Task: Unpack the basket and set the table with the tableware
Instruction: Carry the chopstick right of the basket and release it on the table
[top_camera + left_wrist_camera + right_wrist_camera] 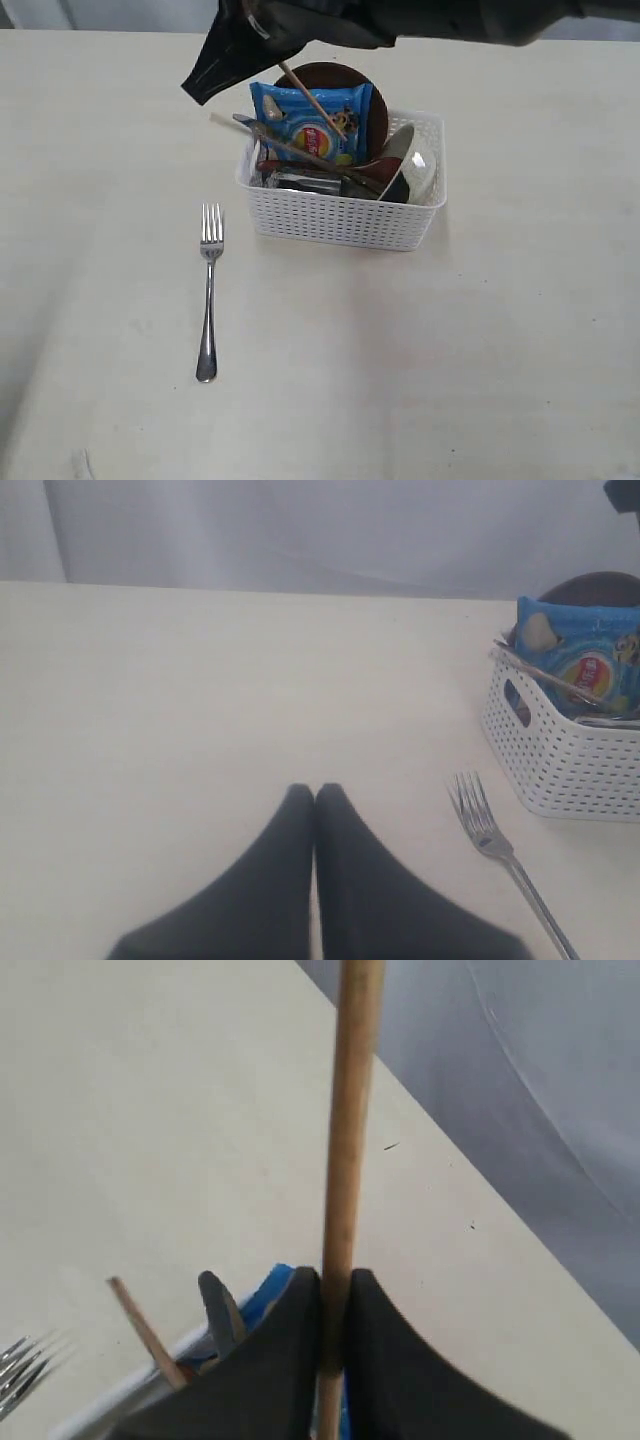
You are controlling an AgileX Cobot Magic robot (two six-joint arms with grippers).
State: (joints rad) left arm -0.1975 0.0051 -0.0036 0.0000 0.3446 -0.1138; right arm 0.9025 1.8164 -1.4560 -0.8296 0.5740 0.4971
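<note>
The white lattice basket (340, 215) stands mid-table holding a brown plate (345, 75), a cream bowl (420, 165), a steel mug (300, 180), a knife (300, 150) and a blue snack bag (310, 120). My right gripper (262, 50) (335, 1275) hovers over the basket's far left corner, shut on a wooden chopstick (312, 100) (350, 1110) whose lower end slants over the bag. The second chopstick (225, 123) (145, 1330) pokes out over the basket's left rim. The fork (209, 290) (490, 830) lies on the table left of the basket. My left gripper (315, 790) is shut and empty over bare table, out of the exterior view.
The pale beige table (480, 350) stretches wide around the basket (560, 750). A grey curtain (300, 530) hangs behind the table's far edge. The right arm (450, 20) crosses the top of the exterior view.
</note>
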